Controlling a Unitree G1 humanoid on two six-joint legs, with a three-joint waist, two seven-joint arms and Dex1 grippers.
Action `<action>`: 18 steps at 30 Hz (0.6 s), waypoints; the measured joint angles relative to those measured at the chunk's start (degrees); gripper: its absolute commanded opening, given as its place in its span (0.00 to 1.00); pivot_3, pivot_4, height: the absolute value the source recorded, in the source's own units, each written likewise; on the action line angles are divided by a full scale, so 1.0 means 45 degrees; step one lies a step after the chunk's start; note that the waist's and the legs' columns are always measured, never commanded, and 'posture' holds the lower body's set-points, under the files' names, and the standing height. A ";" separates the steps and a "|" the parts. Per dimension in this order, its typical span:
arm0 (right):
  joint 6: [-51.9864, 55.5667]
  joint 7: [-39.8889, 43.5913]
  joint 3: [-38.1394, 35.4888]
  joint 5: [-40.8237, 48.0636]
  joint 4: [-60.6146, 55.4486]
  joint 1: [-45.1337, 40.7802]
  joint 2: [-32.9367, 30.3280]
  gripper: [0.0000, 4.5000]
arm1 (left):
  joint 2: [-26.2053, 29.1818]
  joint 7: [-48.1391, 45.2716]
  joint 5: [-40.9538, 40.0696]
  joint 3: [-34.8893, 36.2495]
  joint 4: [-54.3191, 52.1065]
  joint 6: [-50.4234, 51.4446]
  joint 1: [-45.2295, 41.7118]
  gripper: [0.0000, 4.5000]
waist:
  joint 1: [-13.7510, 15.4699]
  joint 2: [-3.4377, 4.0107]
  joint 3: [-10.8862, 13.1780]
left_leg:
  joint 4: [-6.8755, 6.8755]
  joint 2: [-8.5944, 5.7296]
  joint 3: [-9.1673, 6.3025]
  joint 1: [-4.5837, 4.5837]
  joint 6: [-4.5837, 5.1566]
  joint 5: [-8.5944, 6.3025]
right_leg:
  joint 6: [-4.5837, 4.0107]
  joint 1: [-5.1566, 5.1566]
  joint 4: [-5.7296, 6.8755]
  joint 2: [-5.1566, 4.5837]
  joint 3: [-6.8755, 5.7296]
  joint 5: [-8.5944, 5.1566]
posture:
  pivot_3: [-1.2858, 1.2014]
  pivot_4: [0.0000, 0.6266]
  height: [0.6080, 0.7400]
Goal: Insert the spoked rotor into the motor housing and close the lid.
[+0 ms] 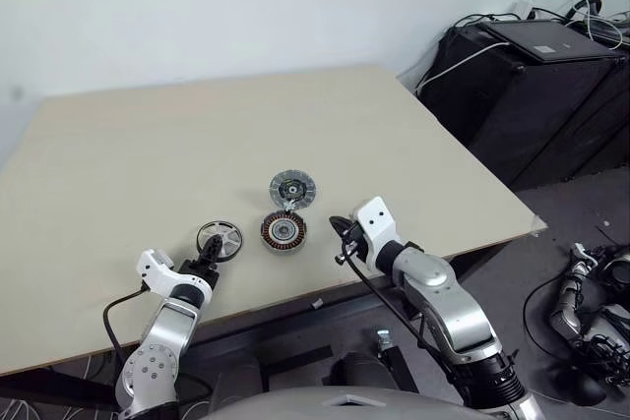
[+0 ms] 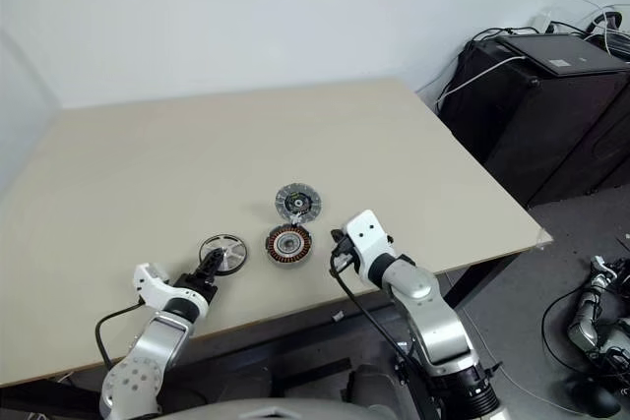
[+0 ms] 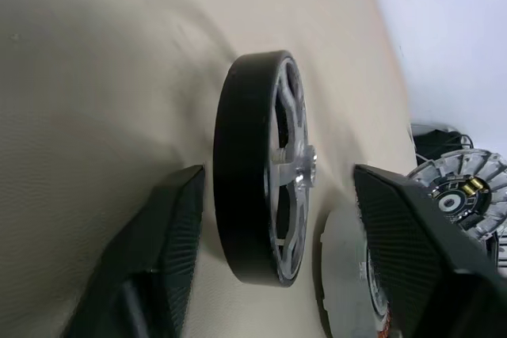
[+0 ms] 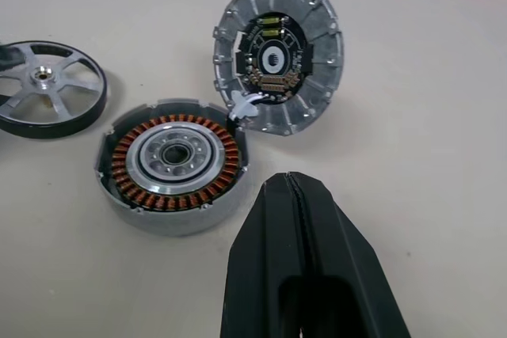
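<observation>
Silver spokes and a dark rim mark the rotor [image 1: 219, 239], which lies flat on the pale table [image 1: 148, 145] near its front edge. The left claw [image 1: 208, 260] sits at the rotor's six o'clock side in the head view, its two black fingers [image 3: 158, 251] spread apart with the rotor's rim between them; in the left wrist view one finger stands just beside the dark rim and the other is clear of the spoked face, so the wheel is straddled but not pinched.

At three o'clock from the rotor, close by, rests the housing [image 1: 283, 231], a round shell with a ring of copper-brown windings around a silver centre, open side up. At twelve o'clock from the housing lies the lid [image 1: 292, 188], its dark inner face with small green and white parts turned up. In the right wrist view its rim touches or overlaps the housing's rim, and a small white piece sits at that meeting point.

At three o'clock from the housing, a little apart from it, hangs the right claw [image 1: 340, 234], fingers pressed together and holding nothing, pointing toward the housing.

Farther out, at about two o'clock past the table's far right corner, stands a black cabinet [image 1: 532, 95] with cables [image 1: 581, 7] on top.
</observation>
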 measured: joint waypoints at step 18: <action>0.0006 -0.0002 -0.0074 -0.0001 -0.0041 0.0051 -0.0013 0.00 | -0.0038 -0.0592 -0.0626 0.0098 -0.0088 -0.0455 0.0032 0.09 | 0.0006 -0.0008 0.0005 | 0.0001 0.0000 -0.0002 -0.0003 -0.0001 0.0000 | 0.0000 -0.0001 -0.0001 -0.0001 0.0000 0.0000 | 0.52 0.00 1.00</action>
